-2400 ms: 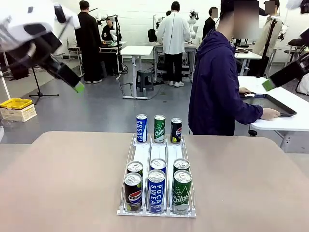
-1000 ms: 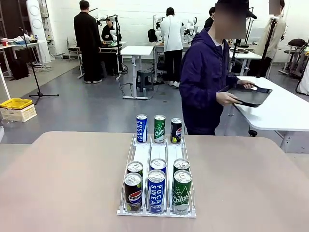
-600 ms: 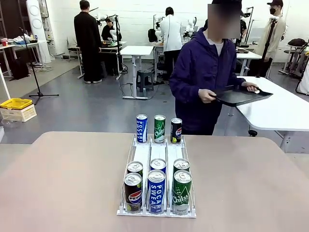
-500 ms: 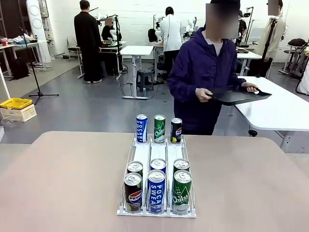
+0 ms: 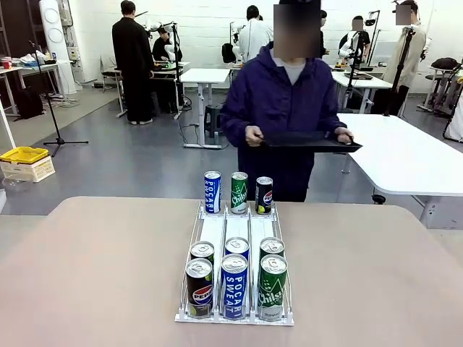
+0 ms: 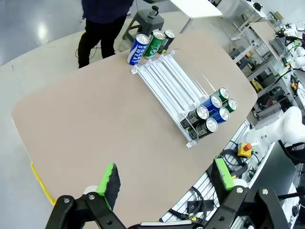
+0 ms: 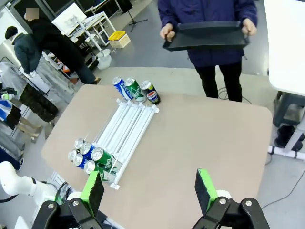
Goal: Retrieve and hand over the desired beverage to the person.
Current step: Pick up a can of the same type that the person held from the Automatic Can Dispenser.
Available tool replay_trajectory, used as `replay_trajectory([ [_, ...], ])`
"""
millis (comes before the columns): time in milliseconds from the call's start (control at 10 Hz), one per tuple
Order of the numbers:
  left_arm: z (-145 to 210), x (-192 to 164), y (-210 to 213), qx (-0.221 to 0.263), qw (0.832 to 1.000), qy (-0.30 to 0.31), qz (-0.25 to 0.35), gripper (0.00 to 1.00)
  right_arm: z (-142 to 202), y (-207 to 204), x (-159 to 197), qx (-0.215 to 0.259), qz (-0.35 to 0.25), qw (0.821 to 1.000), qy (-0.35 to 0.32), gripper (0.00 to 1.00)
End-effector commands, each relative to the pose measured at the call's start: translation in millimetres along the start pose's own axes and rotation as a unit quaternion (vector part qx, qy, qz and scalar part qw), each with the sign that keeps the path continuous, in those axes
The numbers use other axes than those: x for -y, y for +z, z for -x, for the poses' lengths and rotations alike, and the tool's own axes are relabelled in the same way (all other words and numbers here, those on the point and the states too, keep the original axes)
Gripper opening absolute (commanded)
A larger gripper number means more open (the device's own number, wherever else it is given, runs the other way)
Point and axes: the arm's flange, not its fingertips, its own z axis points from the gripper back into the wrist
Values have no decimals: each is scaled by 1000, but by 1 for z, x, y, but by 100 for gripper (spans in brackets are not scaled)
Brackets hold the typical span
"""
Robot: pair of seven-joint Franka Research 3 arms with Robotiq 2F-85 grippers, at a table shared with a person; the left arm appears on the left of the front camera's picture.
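The person [image 5: 282,108] in the dark purple-blue hooded jacket stands at the table's far edge, facing me, with both hands on a black tray [image 5: 307,139] [image 7: 205,34] held level at waist height. On the table a white wire rack [image 5: 235,235] [image 6: 167,78] [image 7: 126,124] carries cans. Pocari Sweat [image 5: 212,191], Chilsung [image 5: 239,192] and Pepsi [image 5: 264,195] stand at its far end. Several more sit at the near end, fronted by Pepsi [image 5: 199,288], Pocari Sweat [image 5: 234,285] and Chilsung [image 5: 272,287]. My left gripper [image 6: 164,179] and right gripper [image 7: 147,188] hover open high above the table, holding nothing.
A white table [image 5: 416,163] stands to the right behind the person. Other people work at tables in the background. A yellow bin [image 5: 24,155] sits on a pale crate far left. Bare tabletop [image 5: 94,267] lies on both sides of the rack.
The person picked up the black tray from the side table, turned and stepped left to face me behind the rack. Both arms left the front view.
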Motion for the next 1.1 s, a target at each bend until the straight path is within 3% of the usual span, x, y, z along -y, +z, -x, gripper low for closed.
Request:
replay_trajectory([
  [0, -1, 0, 2, 6, 1000, -11, 10, 100, -1, -1, 3, 5, -15, 1000, 4, 100],
  [1000, -1, 0, 2, 6, 1000, -11, 10, 100, -1, -1, 3, 5, -15, 1000, 4, 100],
])
